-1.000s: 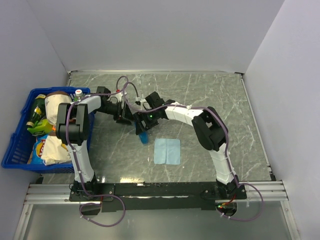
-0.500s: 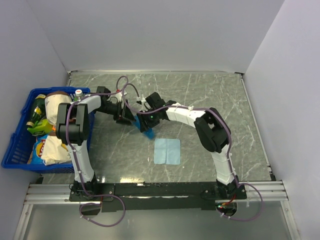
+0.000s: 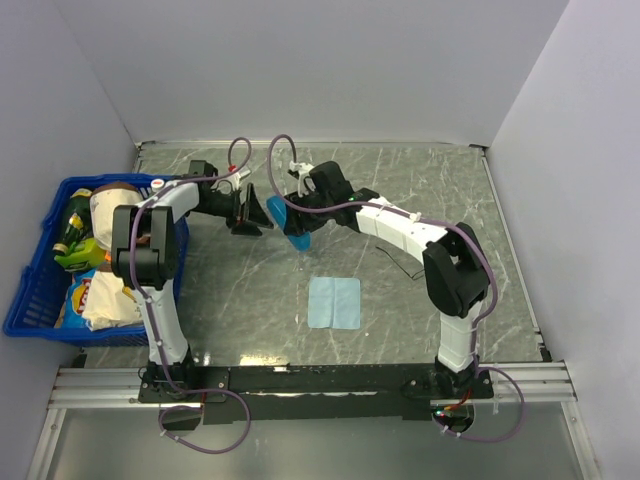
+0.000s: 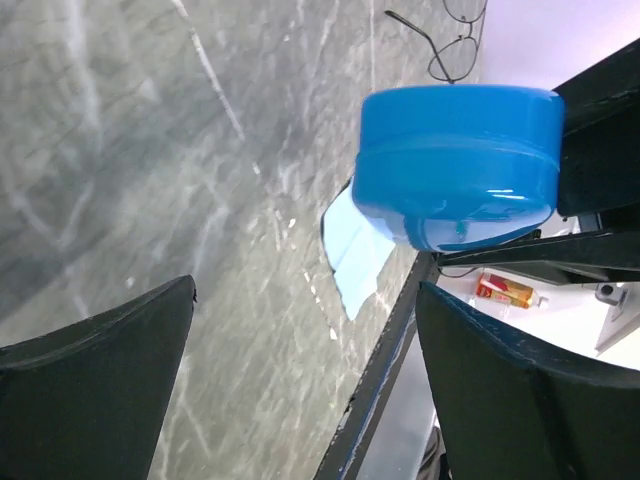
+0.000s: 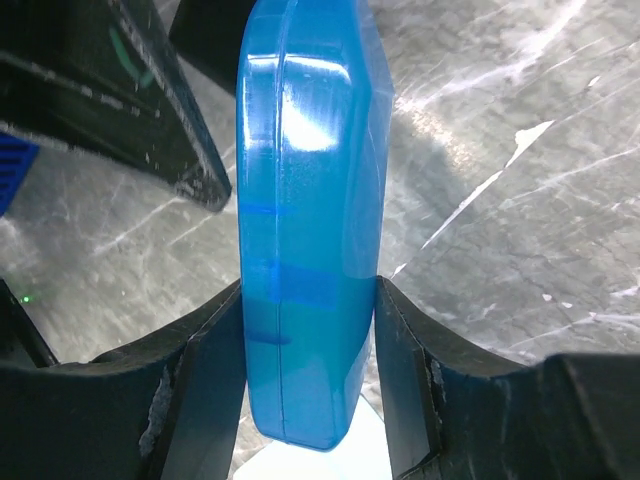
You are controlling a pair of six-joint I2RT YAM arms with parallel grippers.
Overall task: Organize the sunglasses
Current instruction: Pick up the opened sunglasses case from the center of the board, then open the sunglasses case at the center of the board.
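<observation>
"Pinching the blue case (image 5: pixel 305 230), are they, those right jaws?"

"Yes. The right wrist view shows the two fingers pressed on its opposite faces, with the case standing on edge between them and shut along its seam. From above it hangs clear of the bench (image 3: pixel 440 190)."

"And the left jaws?"

"Spread wide, with nothing between them. They face the end of the case from just beside it without touching it."

"Where are the sunglasses (image 3: pixel 400 266)?"

"Lying on the bench, well apart from the case, on the right arm's side of the light-blue cloth (image 3: pixel 333 302). Nothing grips them. The left wrist view catches their thin wire frame beyond the case."

"So which step is this?"

"I'd say the case is being offered across so it can be opened. The glasses can't go in while it's shut."

"What does the next move need?"

"The left jaws have to close on one half only, near the seam, while the right keeps the other half steady. That smooth shell looks slippery, so a skewed pinch could twist it free."

"And the basket (image 3: pixel 30 290)?"

"It sits at the far left, out of the way."
</observation>
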